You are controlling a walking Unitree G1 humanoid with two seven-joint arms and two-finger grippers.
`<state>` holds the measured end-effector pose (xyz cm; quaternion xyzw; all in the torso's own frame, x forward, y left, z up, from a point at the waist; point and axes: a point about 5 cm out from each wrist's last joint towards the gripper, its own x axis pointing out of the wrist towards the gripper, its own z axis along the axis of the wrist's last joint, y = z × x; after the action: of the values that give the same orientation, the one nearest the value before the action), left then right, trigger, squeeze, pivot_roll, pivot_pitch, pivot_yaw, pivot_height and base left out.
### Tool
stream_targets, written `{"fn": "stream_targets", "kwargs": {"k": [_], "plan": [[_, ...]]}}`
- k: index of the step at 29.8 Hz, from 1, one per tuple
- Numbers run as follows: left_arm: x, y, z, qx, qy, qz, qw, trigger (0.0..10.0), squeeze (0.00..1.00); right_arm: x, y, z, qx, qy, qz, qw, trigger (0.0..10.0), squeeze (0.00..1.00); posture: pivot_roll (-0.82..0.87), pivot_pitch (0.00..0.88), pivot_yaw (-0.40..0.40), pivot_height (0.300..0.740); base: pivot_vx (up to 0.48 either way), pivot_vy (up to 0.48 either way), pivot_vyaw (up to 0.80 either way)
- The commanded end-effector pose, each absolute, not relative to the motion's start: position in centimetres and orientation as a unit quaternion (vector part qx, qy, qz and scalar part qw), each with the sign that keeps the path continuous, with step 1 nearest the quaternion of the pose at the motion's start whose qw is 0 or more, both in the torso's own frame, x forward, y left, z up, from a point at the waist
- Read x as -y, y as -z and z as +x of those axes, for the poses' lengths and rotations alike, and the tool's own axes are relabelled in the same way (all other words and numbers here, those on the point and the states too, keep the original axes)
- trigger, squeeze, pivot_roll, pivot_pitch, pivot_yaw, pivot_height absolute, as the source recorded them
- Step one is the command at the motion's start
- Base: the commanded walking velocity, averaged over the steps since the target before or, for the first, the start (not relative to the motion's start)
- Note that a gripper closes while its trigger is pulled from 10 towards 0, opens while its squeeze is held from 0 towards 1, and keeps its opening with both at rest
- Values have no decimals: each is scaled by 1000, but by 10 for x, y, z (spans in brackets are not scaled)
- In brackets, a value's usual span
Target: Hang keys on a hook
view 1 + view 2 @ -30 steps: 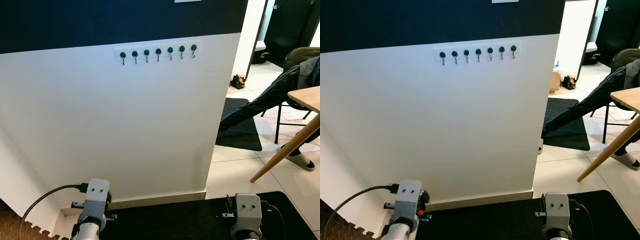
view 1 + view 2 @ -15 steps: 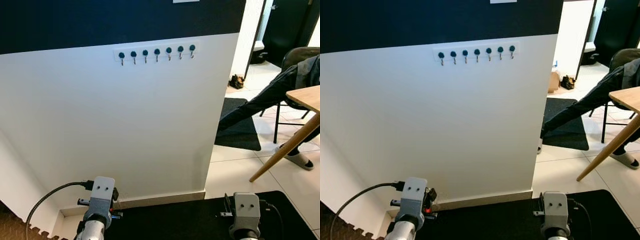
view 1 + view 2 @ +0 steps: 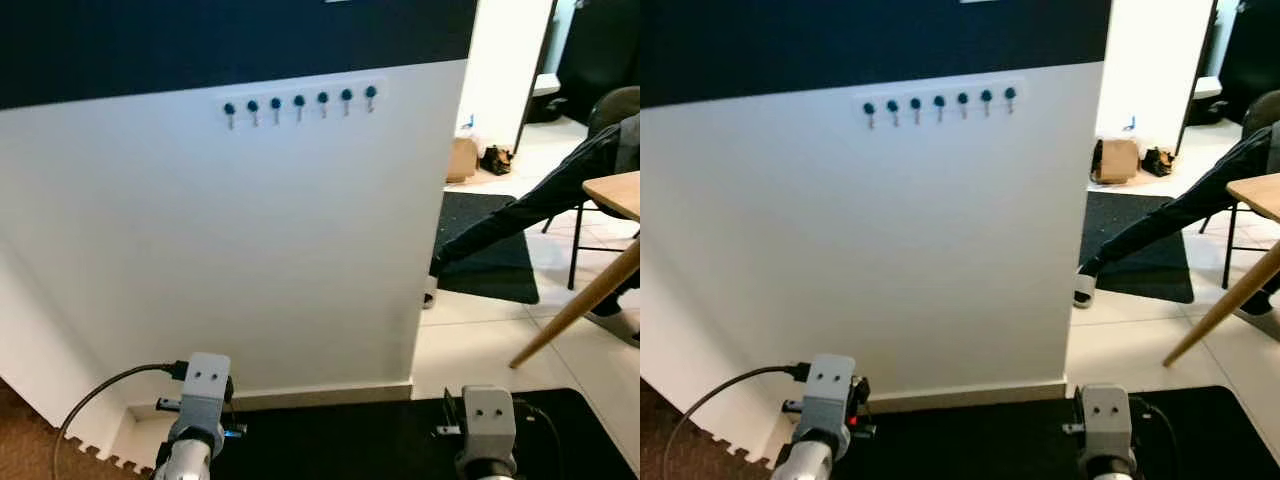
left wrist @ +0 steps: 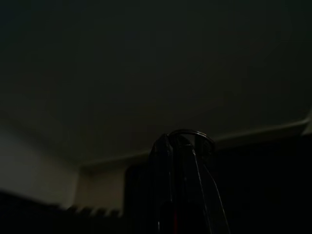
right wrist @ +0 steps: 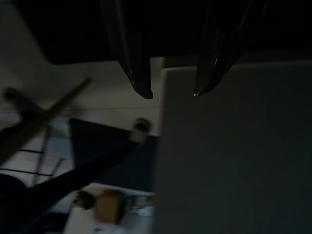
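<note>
Robot stands facing a white wall w/ a row of hooks [image 3: 299, 101] high up, seven dark knobs on a white strip just below the dark upper wall band. Both arms low, near the black floor mat [image 3: 340, 440].

Left gripper [image 4: 183, 161]: jaws pressed together on a thin key ring [image 4: 187, 136] that sticks out past the tips; very dark in the wrist view, but the ring's arc reads. So the keys are in the left jaws, down low, well apart from the hooks.

Right gripper [image 5: 170, 90]: jaws apart w/ a moderate gap, nothing between them; arm idle.

Step in hand, as I judge it: approach, then lift. To do it well: get closer & square to the wall, raise the left arm w/ ring held upright, open side facing a hook tip, slide over, lower, then let go.

Hard to make out: keys themselves lost in dark; hook tips too small to tell shape. A seated person's leg [image 3: 520, 205] & a table leg [image 3: 580, 305] are cut off at the robot's right.
</note>
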<state>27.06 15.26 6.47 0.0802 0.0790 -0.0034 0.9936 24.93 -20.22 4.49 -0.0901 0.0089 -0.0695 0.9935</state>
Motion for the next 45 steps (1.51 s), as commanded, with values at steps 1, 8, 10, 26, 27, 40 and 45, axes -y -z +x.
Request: {"fn": "stream_targets", "kwargs": {"k": [1,8,10,26,27,40,45], "plan": [[-156,-67,271,-77,-4,83,994,10000,0,198,-43,247,-13,66,-86,994,10000,0,17,99,102,740,0,-345,0],[-157,-66,272,-82,-7,86,993,10000,0,198,-43,247,-13,65,-86,994,10000,0,16,100,102,740,0,-145,0],[-157,-66,272,-83,-8,86,993,10000,0,198,-43,248,-14,65,-86,994,10000,0,15,101,103,740,0,0,0],[-157,-65,272,-86,-10,89,992,10000,0,196,-43,248,-15,62,-86,994,10000,0,15,101,103,740,0,0,0],[-157,-66,272,-85,-9,90,992,10000,0,196,-43,248,-15,61,-86,994,10000,0,15,101,104,740,0,0,0],[-157,-67,274,-76,-6,93,993,10000,0,193,-43,249,-12,50,-95,994,10000,0,14,95,103,740,396,0,0],[-156,-67,274,-76,-7,92,993,10000,0,193,-43,249,-12,48,-97,994,10000,0,14,95,102,740,440,0,327]]}}
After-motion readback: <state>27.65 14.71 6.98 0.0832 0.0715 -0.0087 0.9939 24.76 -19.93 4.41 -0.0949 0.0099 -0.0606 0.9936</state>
